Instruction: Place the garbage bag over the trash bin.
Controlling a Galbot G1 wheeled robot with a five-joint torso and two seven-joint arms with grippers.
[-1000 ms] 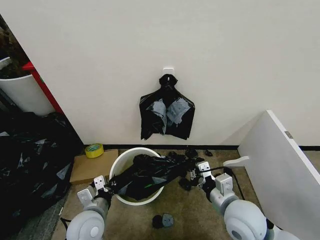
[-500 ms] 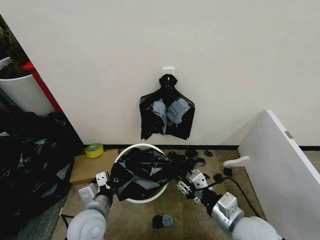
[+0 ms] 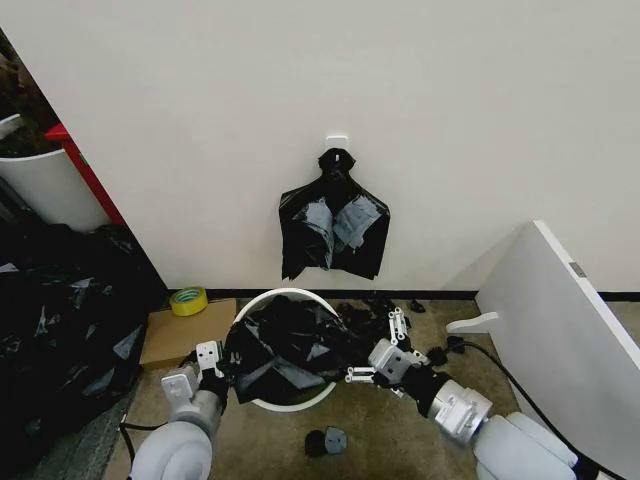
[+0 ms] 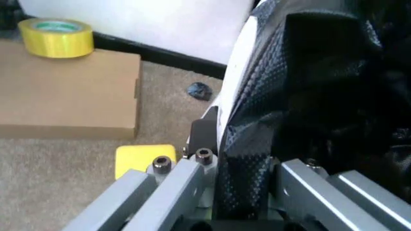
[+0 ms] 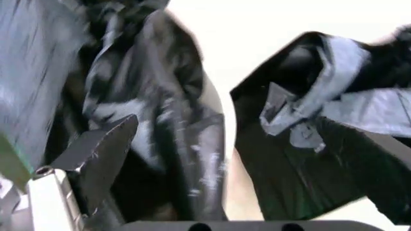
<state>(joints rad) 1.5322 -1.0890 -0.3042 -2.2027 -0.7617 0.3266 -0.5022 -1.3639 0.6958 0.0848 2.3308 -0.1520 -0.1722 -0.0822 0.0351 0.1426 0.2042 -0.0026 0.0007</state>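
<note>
Since the earlier frames, the right end effector (image 3: 372, 350) has let go of the garbage bag (image 3: 290, 345) and swung its fingers wide apart; it now sits just beside the trash bin (image 3: 262, 398), on the side away from the cardboard box (image 3: 175, 335). I read its state as released: in the head view the fingers are splayed with nothing between them.

Bag position has changed too: before it was stretched as a band across the bin, now it lies bunched over the bin mouth, covering most of the opening, with the white rim bare along the near edge.

Left end effector (image 4: 247, 192) is on the bin's box side, clenched on a fold of the bag right at the rim (image 4: 234, 72).

Judgement: bag is draped, not yet fully seated round the rim.
</note>
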